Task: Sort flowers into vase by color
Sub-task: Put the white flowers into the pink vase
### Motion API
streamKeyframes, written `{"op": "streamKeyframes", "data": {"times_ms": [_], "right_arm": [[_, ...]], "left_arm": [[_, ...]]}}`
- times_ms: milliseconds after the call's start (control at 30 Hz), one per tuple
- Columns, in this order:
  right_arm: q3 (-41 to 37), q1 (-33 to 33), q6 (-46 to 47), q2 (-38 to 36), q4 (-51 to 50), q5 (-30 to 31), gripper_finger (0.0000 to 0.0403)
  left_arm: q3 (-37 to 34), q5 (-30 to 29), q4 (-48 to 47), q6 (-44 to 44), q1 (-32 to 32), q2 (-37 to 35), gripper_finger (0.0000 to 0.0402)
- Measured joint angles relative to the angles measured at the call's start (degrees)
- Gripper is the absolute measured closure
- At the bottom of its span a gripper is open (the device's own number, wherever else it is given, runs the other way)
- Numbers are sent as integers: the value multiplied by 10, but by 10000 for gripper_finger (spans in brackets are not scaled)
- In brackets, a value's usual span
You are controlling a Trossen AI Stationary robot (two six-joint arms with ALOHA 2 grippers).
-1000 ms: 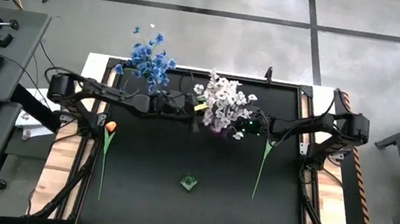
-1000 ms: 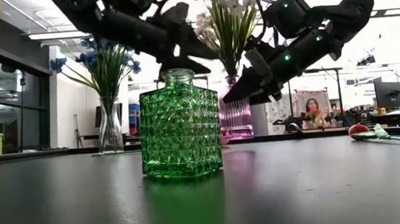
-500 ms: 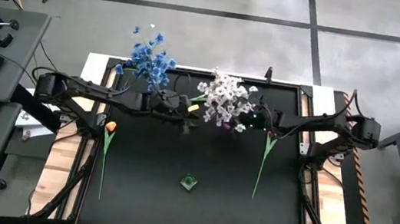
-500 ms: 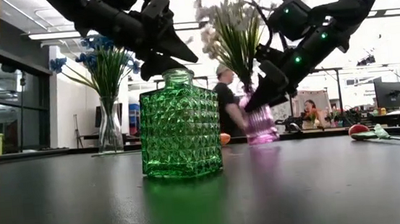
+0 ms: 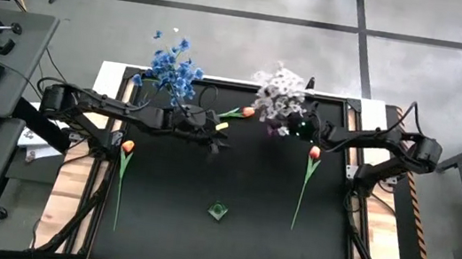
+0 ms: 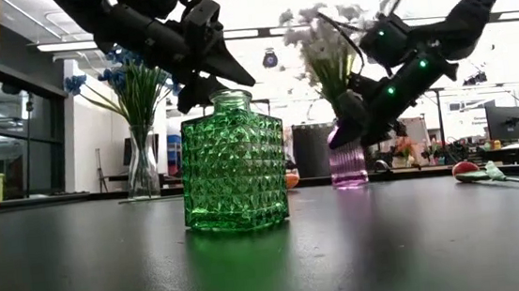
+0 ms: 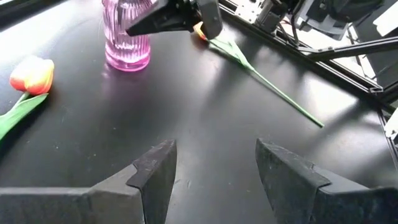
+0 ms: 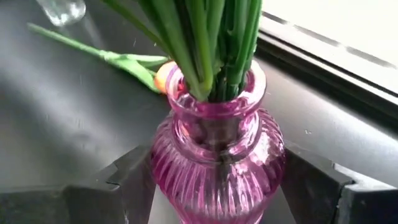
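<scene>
Pink ribbed glass, the vase (image 8: 217,165) of white flowers (image 5: 281,90) sits clamped between the right gripper's (image 8: 217,186) fingers at the table's far edge. Orange tulip (image 5: 235,111) lies just beside it, stem pointing toward the left gripper (image 7: 214,168), which hovers spread, empty and nearer.

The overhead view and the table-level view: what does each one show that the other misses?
Only the overhead view shows all three orange tulips lying flat: one at the left edge, one at the back, one on the right. Only the table-level view shows the green vase's diamond-patterned sides and the room behind. Both show the blue flowers in their clear vase, the pink vase with white flowers between the right claw's fingers, and the open left claw above the table.
</scene>
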Motion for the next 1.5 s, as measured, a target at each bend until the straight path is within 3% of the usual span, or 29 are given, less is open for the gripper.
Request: {"op": "streamKeyframes", "data": {"times_ms": [200, 633, 1000, 1133, 1367, 1500], "right_arm": [[-64, -14, 73, 1, 129, 1, 134], [-51, -10, 138, 3, 121, -8, 134], [-50, -10, 50, 2, 114, -66, 131], [-50, -9, 29, 2, 110, -68, 101], [-50, -9, 22, -1, 79, -62, 14], [-50, -9, 19, -20, 35, -66, 14]], "left_arm": [[0, -2, 5, 0, 1, 0, 195], [0, -41, 8, -4, 1, 0, 195], [0, -41, 8, -11, 1, 0, 195], [0, -41, 8, -11, 1, 0, 195], [0, -41, 8, -10, 1, 0, 195], [0, -41, 8, -10, 1, 0, 195]]}}
